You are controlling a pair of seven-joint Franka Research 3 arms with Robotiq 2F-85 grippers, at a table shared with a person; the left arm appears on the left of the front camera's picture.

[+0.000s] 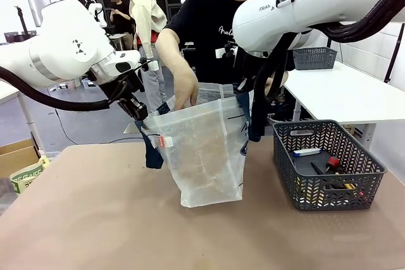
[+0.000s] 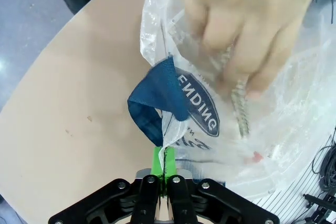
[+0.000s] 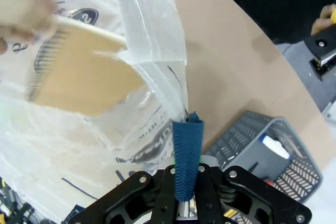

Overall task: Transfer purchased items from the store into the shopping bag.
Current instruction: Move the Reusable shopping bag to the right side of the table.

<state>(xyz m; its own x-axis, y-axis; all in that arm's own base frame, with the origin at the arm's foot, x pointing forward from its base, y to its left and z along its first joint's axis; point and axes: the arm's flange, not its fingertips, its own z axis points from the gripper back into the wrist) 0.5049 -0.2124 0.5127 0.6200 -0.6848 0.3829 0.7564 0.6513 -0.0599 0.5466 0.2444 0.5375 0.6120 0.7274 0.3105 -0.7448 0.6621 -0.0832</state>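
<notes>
Right now the left gripper is pinching the shopping bag at its rim, with its jaws closed on the thin film just beside a navy handle. The right gripper is clamping the opposite rim, closed on the film, with a handle strap draping over its fingers. Between them the bag is standing open near the middle of the tabletop, toward its far edge. A person's hand is reaching into the mouth, holding a flat tan piece with comb-like teeth. The store is sitting toward the right edge of the tabletop, near the bag, with a white-and-blue tube and a few other small items lying in it.

The bag is looking light, limp and slippery, so it would likely sag shut if either pinch let go. The woven handles are probably offering the surer hold. The items appear small and light, and the tube may roll, so it is best taken across its middle.
</notes>
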